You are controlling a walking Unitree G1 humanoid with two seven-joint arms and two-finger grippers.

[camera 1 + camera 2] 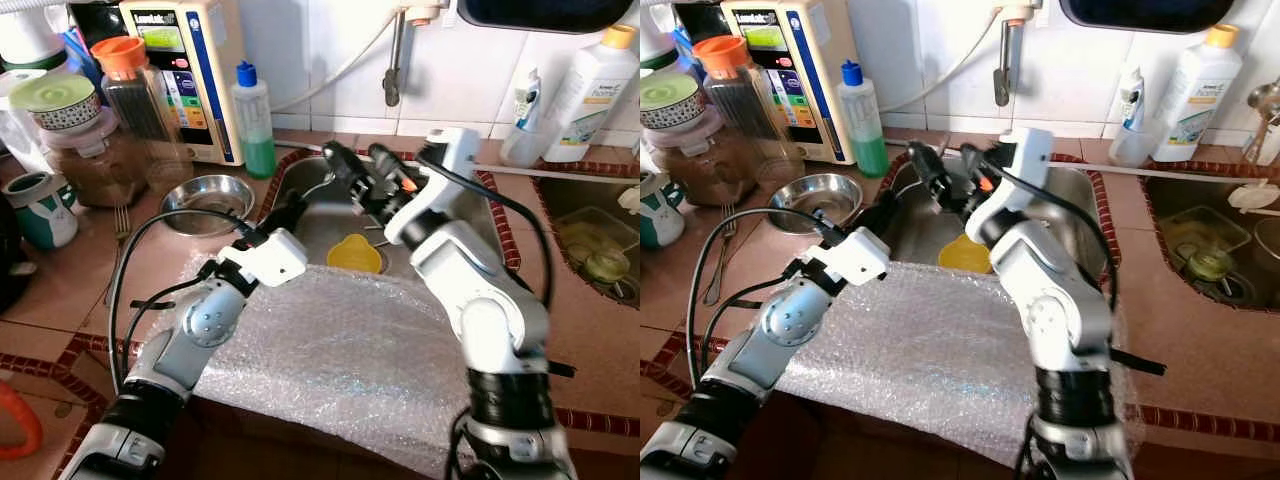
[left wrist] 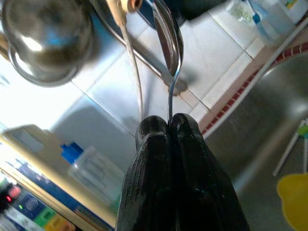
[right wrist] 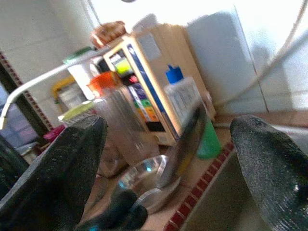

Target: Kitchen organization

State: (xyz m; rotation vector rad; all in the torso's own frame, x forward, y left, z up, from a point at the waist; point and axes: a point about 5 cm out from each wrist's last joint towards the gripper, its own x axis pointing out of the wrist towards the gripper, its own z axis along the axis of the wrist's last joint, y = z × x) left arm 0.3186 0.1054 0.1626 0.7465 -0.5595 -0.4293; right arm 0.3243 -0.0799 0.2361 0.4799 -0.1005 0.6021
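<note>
We see our left hand (image 2: 171, 126) reaching over the rim of the steel sink (image 1: 470, 215), and its two black fingers (image 2: 149, 159) are pressed together on the thin handle of a spoon (image 2: 166, 38). The spoon stands out from the fingertips, with its bowl on the far end, turned edge-on to the left wrist camera. Our right hand (image 1: 362, 160) is just beside the left one, a little further over the sink, and its fingers (image 3: 57, 163) are spread wide apart with nothing between them. In the right wrist view the spoon (image 3: 185, 139) shows in the gap between the two open fingers, tilted, and it touches neither of them. Below both hands, in the bottom of the sink, lies a yellow object (image 1: 354, 255); we cannot tell what it is. A sheet of bubble wrap (image 1: 340, 350) covers the worktop (image 1: 70, 300) edge under our forearms. Beyond the left hand, on the worktop, a steel bowl (image 1: 207, 200) stands near a bottle with green liquid (image 1: 254, 125), a fork (image 1: 120, 235) and a jar with an orange lid (image 1: 135, 90).
</note>
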